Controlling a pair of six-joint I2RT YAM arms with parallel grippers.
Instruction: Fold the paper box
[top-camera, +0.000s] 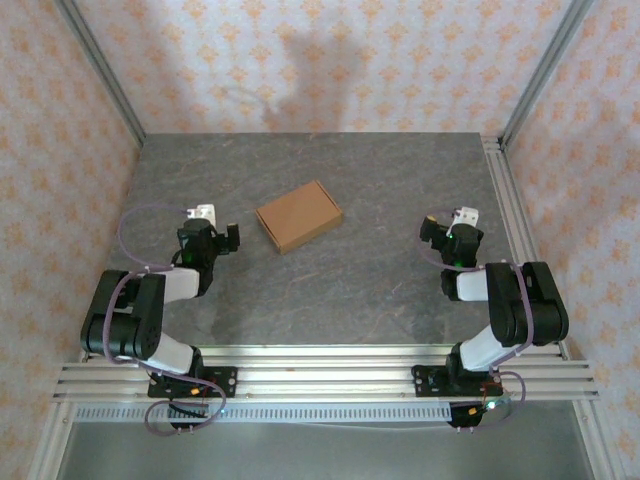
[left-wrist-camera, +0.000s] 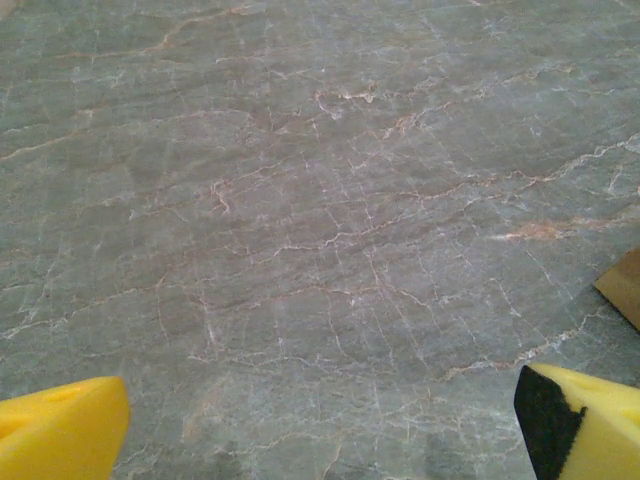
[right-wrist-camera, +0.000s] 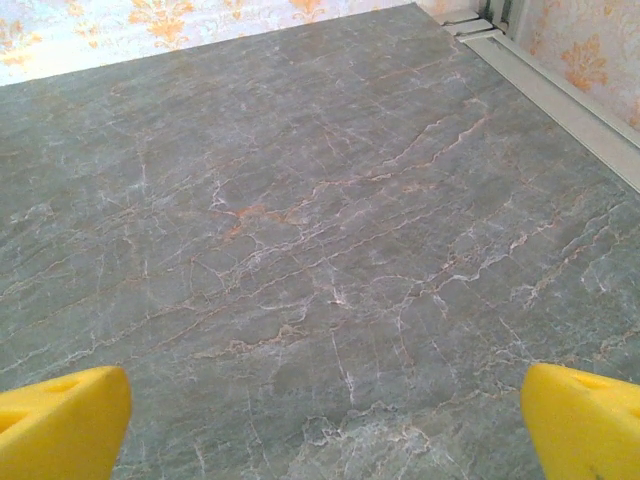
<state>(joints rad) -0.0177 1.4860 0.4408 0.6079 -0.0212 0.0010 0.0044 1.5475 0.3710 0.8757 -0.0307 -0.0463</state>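
Paper box (top-camera: 299, 215) lies folded shut on table (top-camera: 350, 290), untouched.

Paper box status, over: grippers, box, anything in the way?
Left gripper open, empty. Right gripper open, empty. Paper box lies closed on the table, untouched, nearer the left gripper. Nothing between grippers and box.

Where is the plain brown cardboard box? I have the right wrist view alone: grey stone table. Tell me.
Observer: In the top view the plain brown cardboard box lies flat near the middle of the grey stone table, nearer the left arm.
Operator: Report its shape.
Observer: A closed, shallow rectangle, no flap standing up.
Operator: Report the left gripper.
Observer: The left gripper is open over bare table, the box's corner off to its right.
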